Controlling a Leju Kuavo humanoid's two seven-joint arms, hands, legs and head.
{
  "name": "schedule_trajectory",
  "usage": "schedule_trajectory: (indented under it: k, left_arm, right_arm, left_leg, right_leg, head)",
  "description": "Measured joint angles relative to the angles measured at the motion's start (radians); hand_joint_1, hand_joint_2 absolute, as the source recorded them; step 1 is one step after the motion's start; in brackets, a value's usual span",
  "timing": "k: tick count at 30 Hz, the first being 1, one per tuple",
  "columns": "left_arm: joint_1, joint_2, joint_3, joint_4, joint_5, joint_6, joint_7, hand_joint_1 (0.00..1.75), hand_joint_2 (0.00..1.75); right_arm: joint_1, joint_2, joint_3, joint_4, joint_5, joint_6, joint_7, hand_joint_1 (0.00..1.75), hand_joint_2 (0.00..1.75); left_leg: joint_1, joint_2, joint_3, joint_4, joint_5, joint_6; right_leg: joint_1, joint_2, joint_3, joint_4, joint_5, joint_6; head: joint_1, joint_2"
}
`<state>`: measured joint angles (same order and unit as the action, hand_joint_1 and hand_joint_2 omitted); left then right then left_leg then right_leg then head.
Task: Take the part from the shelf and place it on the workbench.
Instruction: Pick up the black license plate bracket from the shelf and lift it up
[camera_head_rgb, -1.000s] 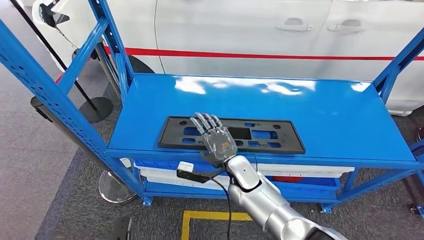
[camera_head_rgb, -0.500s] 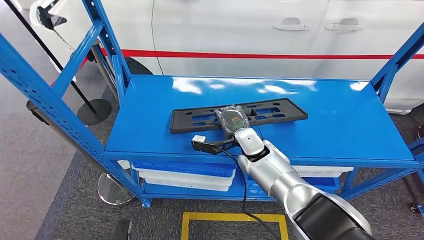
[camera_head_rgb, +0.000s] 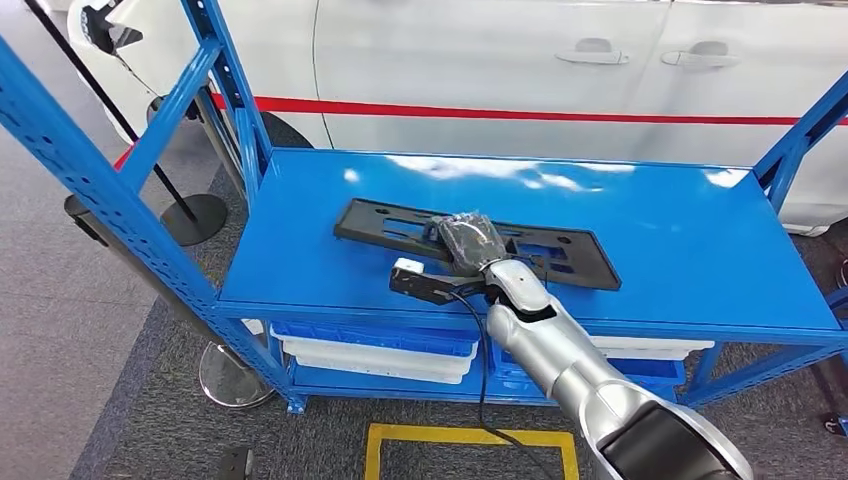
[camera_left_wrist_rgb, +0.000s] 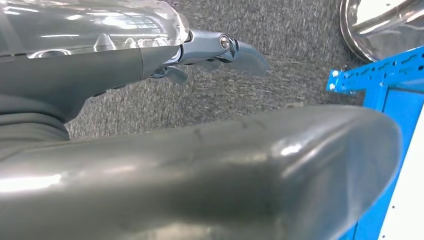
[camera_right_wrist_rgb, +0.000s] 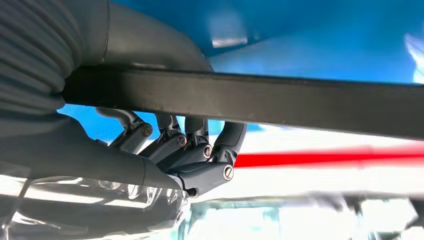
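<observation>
The part is a long black plastic plate with cut-outs (camera_head_rgb: 560, 255). It is over the blue top shelf (camera_head_rgb: 650, 210), slanting from back left to front right. My right hand (camera_head_rgb: 470, 243) grips it near the middle of its front edge. In the right wrist view the dark fingers (camera_right_wrist_rgb: 200, 160) curl over one side of the black plate (camera_right_wrist_rgb: 300, 105) and the thumb lies on the other. I cannot tell whether the plate is lifted clear of the shelf. My left hand (camera_left_wrist_rgb: 215, 47) hangs over grey carpet, holding nothing.
A white car with a red stripe (camera_head_rgb: 480, 60) stands close behind the shelf. Blue uprights (camera_head_rgb: 110, 200) frame both ends. White bins (camera_head_rgb: 370, 355) sit on the lower level. A chrome stand base (camera_head_rgb: 225, 375) and a yellow floor marking (camera_head_rgb: 470, 435) lie in front.
My right hand went from lying spread over the flat plate to gripping it. The plate moved back from the front edge and swung, its left end now farther back.
</observation>
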<state>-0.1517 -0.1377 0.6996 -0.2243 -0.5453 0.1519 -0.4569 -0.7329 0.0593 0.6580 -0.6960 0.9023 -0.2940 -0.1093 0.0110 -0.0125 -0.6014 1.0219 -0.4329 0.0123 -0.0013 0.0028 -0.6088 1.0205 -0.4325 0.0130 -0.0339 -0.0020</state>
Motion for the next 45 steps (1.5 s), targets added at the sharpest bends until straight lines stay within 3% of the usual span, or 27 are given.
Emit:
schedule_trajectory:
  k: [3, 4, 8, 9, 10, 11, 13, 15, 17, 19, 20, 22, 23, 24, 25, 26, 28, 30, 34, 36, 38, 39, 40, 41, 43, 45]
  left_arm:
    - [0.012, 0.002, 0.016, 0.0, 0.022, 0.01, -0.027, 0.0, 0.0]
    - [0.017, 0.002, 0.022, 0.0, 0.027, 0.015, -0.034, 0.0, 0.0]
    - [0.029, 0.003, 0.044, 0.0, 0.044, 0.04, -0.055, 0.0, 0.0]
    - [0.033, 0.003, 0.047, 0.0, 0.046, 0.043, -0.057, 0.0, 0.0]
    - [0.036, 0.003, 0.049, 0.0, 0.048, 0.045, -0.059, 0.0, 0.0]
    - [0.038, 0.003, 0.052, 0.0, 0.049, 0.047, -0.06, 0.0, 0.0]
    - [0.039, 0.003, 0.059, 0.0, 0.052, 0.05, -0.062, 0.0, 0.87]
    - [0.037, 0.003, 0.065, 0.0, 0.054, 0.051, -0.067, 0.0, 1.75]
    - [0.041, 0.003, 0.068, 0.0, 0.055, 0.054, -0.073, 0.0, 1.75]
    - [0.047, 0.004, 0.07, 0.0, 0.058, 0.059, -0.08, 0.0, 1.75]
    - [0.049, 0.004, 0.073, 0.0, 0.063, 0.062, -0.083, 0.0, 1.75]
    - [0.05, 0.005, 0.083, 0.0, 0.076, 0.068, -0.09, 0.0, 1.75]
    - [0.051, 0.006, 0.088, 0.0, 0.08, 0.072, -0.092, 0.0, 1.75]
    - [0.053, 0.007, 0.093, 0.0, 0.082, 0.077, -0.092, 0.0, 1.75]
    - [0.054, 0.007, 0.095, 0.0, 0.082, 0.081, -0.092, 0.0, 1.75]
    - [0.055, 0.008, 0.096, 0.0, 0.082, 0.084, -0.092, 0.0, 1.75]
    - [0.055, 0.008, 0.099, 0.0, 0.082, 0.085, -0.092, 0.0, 1.75]
    - [0.054, 0.008, 0.103, 0.0, 0.084, 0.085, -0.094, 0.0, 1.75]
    - [0.054, 0.009, 0.114, 0.0, 0.092, 0.084, -0.094, 0.0, 1.75]
    - [0.054, 0.009, 0.118, 0.0, 0.094, 0.083, -0.091, 0.0, 1.75]
    - [0.055, 0.009, 0.12, 0.0, 0.092, 0.084, -0.086, 0.0, 1.75]
    - [0.056, 0.009, 0.12, 0.0, 0.089, 0.084, -0.082, 0.0, 1.75]
    - [0.056, 0.009, 0.12, 0.0, 0.087, 0.084, -0.078, 0.0, 1.75]
    - [0.056, 0.009, 0.12, 0.0, 0.085, 0.085, -0.073, 0.0, 1.75]
    - [0.055, 0.009, 0.12, 0.0, 0.081, 0.085, -0.065, 0.0, 1.75]
    - [0.054, 0.01, 0.12, 0.0, 0.077, 0.086, -0.056, 0.0, 1.75]
  right_arm:
    - [0.102, -0.018, -0.043, -0.243, -0.224, -0.041, -0.105, 1.75, 1.75]
    - [0.134, -0.023, -0.056, -0.334, -0.298, -0.054, -0.14, 1.75, 1.75]
    - [0.283, -0.042, -0.098, -0.658, -0.529, -0.089, -0.23, 1.75, 1.75]
    - [0.323, -0.049, -0.106, -0.73, -0.564, -0.094, -0.242, 1.75, 1.75]
    - [0.357, -0.056, -0.113, -0.794, -0.591, -0.097, -0.251, 1.75, 1.75]
    - [0.387, -0.062, -0.118, -0.849, -0.609, -0.1, -0.257, 1.75, 1.75]
    - [0.429, -0.073, -0.128, -0.94, -0.639, -0.104, -0.272, 1.75, 1.75]
    - [0.463, -0.08, -0.137, -1.012, -0.68, -0.113, -0.305, 1.75, 1.75]
    - [0.51, -0.088, -0.149, -1.091, -0.735, -0.128, -0.347, 1.75, 1.75]
    - [0.568, -0.096, -0.161, -1.183, -0.798, -0.138, -0.379, 1.75, 1.75]
    - [0.598, -0.1, -0.167, -1.228, -0.826, -0.141, -0.389, 1.75, 1.75]
    - [0.661, -0.105, -0.177, -1.299, -0.868, -0.148, -0.401, 1.75, 1.75]
    - [0.694, -0.107, -0.182, -1.326, -0.885, -0.152, -0.406, 1.75, 1.75]
    - [0.725, -0.107, -0.187, -1.347, -0.9, -0.156, -0.41, 1.75, 1.75]
    - [0.75, -0.107, -0.191, -1.363, -0.912, -0.158, -0.415, 1.75, 1.75]
    - [0.772, -0.107, -0.196, -1.375, -0.922, -0.159, -0.419, 1.75, 1.75]
    - [0.798, -0.107, -0.201, -1.395, -0.934, -0.159, -0.425, 1.75, 1.75]
    - [0.817, -0.107, -0.204, -1.407, -0.949, -0.157, -0.427, 1.75, 1.75]
    - [0.87, -0.106, -0.211, -1.415, -0.982, -0.152, -0.434, 1.75, 1.75]
    - [0.896, -0.105, -0.212, -1.418, -0.991, -0.149, -0.444, 1.75, 1.75]
    - [0.917, -0.105, -0.212, -1.419, -0.994, -0.145, -0.451, 1.75, 1.75]
    - [0.927, -0.105, -0.212, -1.419, -0.994, -0.143, -0.453, 1.75, 1.75]
    - [0.937, -0.105, -0.212, -1.419, -0.994, -0.141, -0.456, 1.75, 1.75]
    - [0.946, -0.105, -0.212, -1.419, -0.994, -0.139, -0.46, 1.75, 1.75]
    - [0.964, -0.105, -0.212, -1.421, -0.995, -0.136, -0.468, 1.75, 1.75]
    - [0.979, -0.104, -0.212, -1.423, -0.995, -0.132, -0.476, 1.75, 1.75]
  left_leg:
    - [0.003, 0.003, 0.008, 0.003, -0.012, -0.018]
    - [0.004, 0.005, 0.004, 0.025, -0.029, -0.023]
    - [0.008, 0.007, -0.093, 0.253, -0.148, -0.038]
    - [0.009, 0.007, -0.104, 0.276, -0.151, -0.04]
    - [0.009, 0.007, -0.096, 0.261, -0.135, -0.04]
    - [0.009, 0.007, -0.068, 0.207, -0.103, -0.038]
    - [0.008, 0.007, 0.003, 0.068, -0.047, -0.03]
    - [0.003, 0.006, 0.035, 0.002, -0.032, -0.019]
    - [0.0, 0.002, 0.036, -0.002, -0.031, -0.007]
    - [0.002, 0.001, 0.04, -0.011, -0.026, 0.005]
    - [0.004, 0.001, 0.042, -0.015, -0.024, 0.011]
    - [0.004, 0.002, 0.043, -0.017, -0.024, 0.017]
    - [0.003, 0.003, 0.043, -0.017, -0.025, 0.019]
    - [0.003, 0.003, 0.043, -0.017, -0.027, 0.019]
    - [0.002, 0.003, 0.045, -0.017, -0.028, 0.019]
    - [0.002, 0.003, 0.047, -0.016, -0.03, 0.017]
    - [0.0, 0.002, 0.052, -0.015, -0.035, 0.011]
    - [-0.003, 0.002, 0.053, -0.012, -0.039, 0.001]
    - [-0.003, 0.003, 0.049, 0.003, -0.056, -0.016]
    - [-0.001, 0.005, 0.018, 0.085, -0.117, -0.023]
    - [0.0, 0.006, -0.033, 0.217, -0.188, -0.028]
    - [0.0, 0.006, -0.048, 0.26, -0.203, -0.029]
    - [0.0, 0.006, -0.045, 0.268, -0.2, -0.029]
    - [0.0, 0.006, -0.022, 0.234, -0.178, -0.027]
    - [-0.001, 0.006, 0.057, 0.096, -0.124, -0.019]
    - [-0.006, 0.005, 0.103, 0.003, -0.097, -0.011]
  right_leg:
    - [0.001, 0.003, 0.013, -0.013, 0.0, -0.018]
    - [-0.002, 0.003, 0.021, -0.019, 0.001, -0.025]
    - [-0.003, -0.002, 0.034, -0.026, -0.004, -0.039]
    - [-0.003, -0.003, 0.033, -0.025, -0.005, -0.039]
    - [-0.003, -0.003, 0.033, -0.024, -0.006, -0.039]
    - [-0.003, -0.003, 0.032, -0.021, -0.007, -0.037]
    - [-0.002, -0.001, 0.03, -0.014, -0.012, -0.029]
    - [0.0, 0.0, 0.026, -0.008, -0.015, -0.017]
    - [0.0, -0.001, 0.026, -0.007, -0.015, -0.004]
    - [-0.004, -0.002, 0.021, 0.012, -0.033, 0.008]
    - [-0.005, -0.002, 0.005, 0.047, -0.057, 0.014]
    - [-0.008, -0.002, -0.054, 0.168, -0.12, 0.022]
    - [-0.01, -0.002, -0.087, 0.231, -0.143, 0.025]
    - [-0.011, -0.002, -0.107, 0.268, -0.148, 0.027]
    - [-0.013, -0.002, -0.11, 0.267, -0.134, 0.027]
    - [-0.014, -0.002, -0.092, 0.226, -0.103, 0.027]
    - [-0.013, -0.002, -0.024, 0.086, -0.036, 0.021]
    - [-0.009, -0.002, 0.015, 0.003, -0.01, 0.011]
    - [-0.01, -0.004, 0.015, -0.006, -0.007, -0.013]
    - [-0.012, -0.008, 0.013, -0.011, -0.001, -0.026]
    - [-0.01, -0.01, 0.005, -0.009, 0.002, -0.033]
    - [-0.009, -0.011, 0.001, -0.007, 0.004, -0.034]
    - [-0.008, -0.011, -0.004, -0.003, 0.006, -0.034]
    - [-0.008, -0.011, -0.008, 0.001, 0.007, -0.033]
    - [-0.006, -0.01, -0.016, 0.009, 0.01, -0.029]
    - [-0.004, -0.01, -0.02, 0.014, 0.016, -0.02]
  head:
    - [0.0, 0.0]
    - [-0.001, 0.0]
    - [-0.003, 0.0]
    - [-0.003, 0.0]
    - [-0.003, 0.0]
    - [-0.003, 0.0]
    - [-0.003, 0.0]
    - [-0.002, 0.0]
    - [-0.001, 0.0]
    - [0.0, 0.0]
    - [0.0, 0.0]
    - [0.001, 0.0]
    - [0.001, 0.0]
    - [0.001, 0.0]
    - [0.001, 0.0]
    - [0.001, 0.0]
    - [0.002, 0.0]
    - [0.001, 0.0]
    - [0.0, 0.0]
    - [0.0, 0.0]
    - [-0.001, 0.0]
    - [-0.001, 0.0]
    - [-0.001, 0.0]
    - [-0.001, 0.0]
    - [-0.001, 0.0]
    - [0.0, 0.0]
